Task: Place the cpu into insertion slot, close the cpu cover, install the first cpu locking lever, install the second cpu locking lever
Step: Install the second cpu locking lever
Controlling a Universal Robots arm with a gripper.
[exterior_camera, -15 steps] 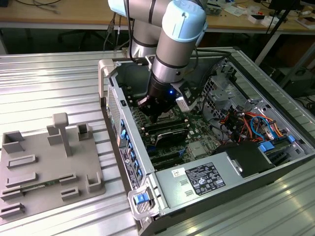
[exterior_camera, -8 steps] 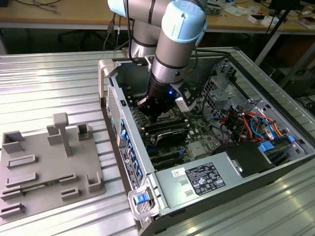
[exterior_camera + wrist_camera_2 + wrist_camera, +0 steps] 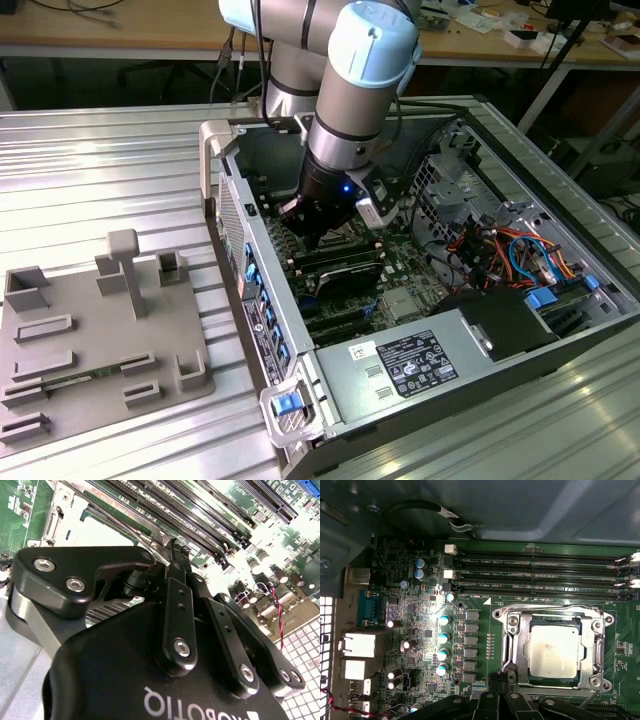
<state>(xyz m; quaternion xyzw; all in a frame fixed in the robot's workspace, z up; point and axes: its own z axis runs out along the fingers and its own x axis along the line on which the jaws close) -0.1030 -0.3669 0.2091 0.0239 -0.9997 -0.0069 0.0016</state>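
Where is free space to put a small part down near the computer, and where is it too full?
Free: the ribbed metal table between the grey fixture plate and the computer case, and beyond the plate. Crowded: inside the case, where the arm hangs above the motherboard, with cables at the exterior view's right.

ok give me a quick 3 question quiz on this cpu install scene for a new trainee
1. True or false: the cpu already lies in the insertion slot.
2. Multiple choice: how does the cpu cover stand in the first wrist view? A) raised upright B) lying flat around the chip C) removed and set on the memory slots
3. Short answer: in the first wrist view, which part of the socket area is the gripper nearest to?

Key
1. True.
2. B.
3. The cover's edge on the side away from the memory slots, near the corner towards the capacitors.
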